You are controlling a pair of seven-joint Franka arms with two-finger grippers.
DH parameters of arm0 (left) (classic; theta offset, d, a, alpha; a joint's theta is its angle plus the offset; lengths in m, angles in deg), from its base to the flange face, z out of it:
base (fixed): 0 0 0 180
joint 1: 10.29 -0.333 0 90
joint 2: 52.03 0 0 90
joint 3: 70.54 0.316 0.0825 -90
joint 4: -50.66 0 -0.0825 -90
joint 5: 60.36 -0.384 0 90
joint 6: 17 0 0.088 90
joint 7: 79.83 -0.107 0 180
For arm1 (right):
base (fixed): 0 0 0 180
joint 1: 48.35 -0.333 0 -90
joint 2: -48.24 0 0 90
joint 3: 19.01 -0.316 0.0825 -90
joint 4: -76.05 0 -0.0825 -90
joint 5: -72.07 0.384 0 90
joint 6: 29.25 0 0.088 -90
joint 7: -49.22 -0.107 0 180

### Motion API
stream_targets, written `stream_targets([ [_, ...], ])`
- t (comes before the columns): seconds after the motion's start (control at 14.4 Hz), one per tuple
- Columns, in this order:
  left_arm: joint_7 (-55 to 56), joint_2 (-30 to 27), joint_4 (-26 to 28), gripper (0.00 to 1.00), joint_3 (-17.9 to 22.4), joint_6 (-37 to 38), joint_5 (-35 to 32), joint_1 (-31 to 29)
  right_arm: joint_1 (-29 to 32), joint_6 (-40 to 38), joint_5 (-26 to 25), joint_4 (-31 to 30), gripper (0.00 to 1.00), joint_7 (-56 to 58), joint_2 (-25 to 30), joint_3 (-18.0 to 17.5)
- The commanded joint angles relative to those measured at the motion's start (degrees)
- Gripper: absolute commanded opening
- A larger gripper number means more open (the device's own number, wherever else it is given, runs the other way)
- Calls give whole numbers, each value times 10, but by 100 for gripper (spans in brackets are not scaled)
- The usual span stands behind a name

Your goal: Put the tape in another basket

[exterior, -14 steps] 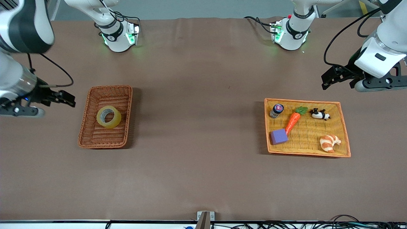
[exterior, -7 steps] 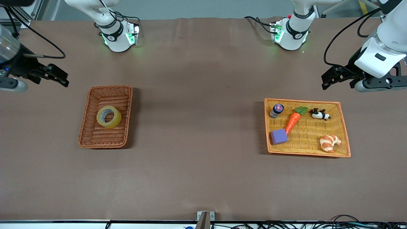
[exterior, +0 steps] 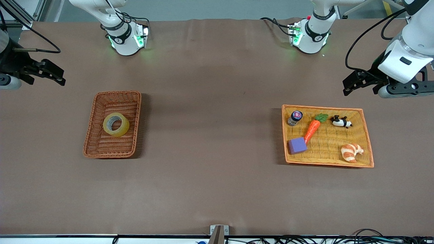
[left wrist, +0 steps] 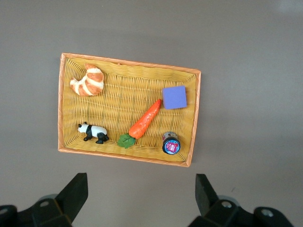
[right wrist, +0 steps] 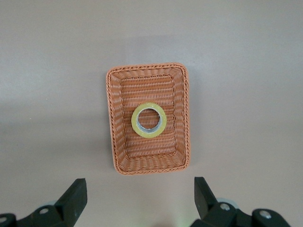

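Note:
The tape [exterior: 116,124], a yellowish translucent roll, lies flat in the reddish-brown basket [exterior: 105,144] toward the right arm's end of the table. In the right wrist view the tape [right wrist: 149,120] sits in the middle of the basket [right wrist: 142,151]. My right gripper [exterior: 60,77] hangs open and empty over bare table beside that basket; its own view shows the right gripper [right wrist: 140,201] with wide jaws. My left gripper [exterior: 346,87] waits open over bare table by the yellow tray, and the left gripper [left wrist: 142,198] holds nothing.
A shallow yellow-orange tray [exterior: 327,149] at the left arm's end holds a carrot [exterior: 312,128], a purple block [exterior: 297,145], a croissant [exterior: 351,151], a panda figure [exterior: 340,121] and a small jar [exterior: 295,117]. The left wrist view shows the tray [left wrist: 118,101] too.
My right gripper has drawn away from the basket toward the robots' side of the table, still open. The left arm and the tape have not moved.

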Motion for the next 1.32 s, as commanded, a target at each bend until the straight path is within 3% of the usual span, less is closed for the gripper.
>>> stream_targets([
  [0.0, 0, 0, -5, 100, -1, 4, 3, -3, 8, 1, 2, -4, 100, 14, 6, 2],
  [0.21, 0, 0, -5, 100, -1, 3, 2, -2, -1, 2, 8, -4, 100, 17, 6, 24],
  [1.25, -4, 8, -19, 100, 0, 3, 1, -4, -2, 3, 9, -2, 100, 27, 3, 26],
])
